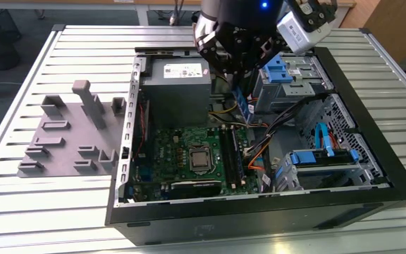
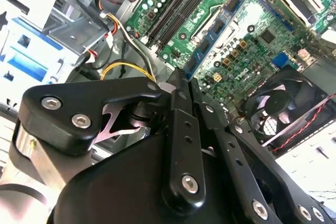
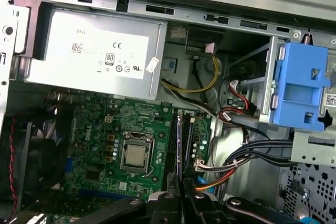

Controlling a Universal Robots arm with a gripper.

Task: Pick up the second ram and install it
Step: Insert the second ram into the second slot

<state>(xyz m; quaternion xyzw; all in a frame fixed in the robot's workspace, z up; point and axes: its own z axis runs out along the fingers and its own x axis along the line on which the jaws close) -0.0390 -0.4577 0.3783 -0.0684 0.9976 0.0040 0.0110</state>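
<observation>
My gripper (image 1: pixel 239 89) is shut on the second ram (image 1: pixel 245 109), a narrow blue stick hanging edge-down inside the open computer case, between the grey power supply (image 1: pixel 178 84) and the blue drive cage (image 1: pixel 277 69). In the second wrist view the ram (image 2: pixel 216 24) runs out from the black fingertips (image 2: pixel 178 85) with a row of dark chips along it, above the green motherboard (image 2: pixel 247 51). Seen edge-on in the first wrist view, the ram (image 3: pixel 179 145) lines up over the long black memory slots (image 3: pixel 172 140), with the gripper (image 3: pixel 181 199) in front of it.
The CPU socket (image 1: pixel 199 159) sits mid-board and a case fan (image 2: pixel 283 103) is beside it. Loose yellow, black and orange cables (image 3: pixel 210 85) lie near the slots. A grey fixture with upright posts (image 1: pixel 76 132) stands on the slatted table at the exterior view's left.
</observation>
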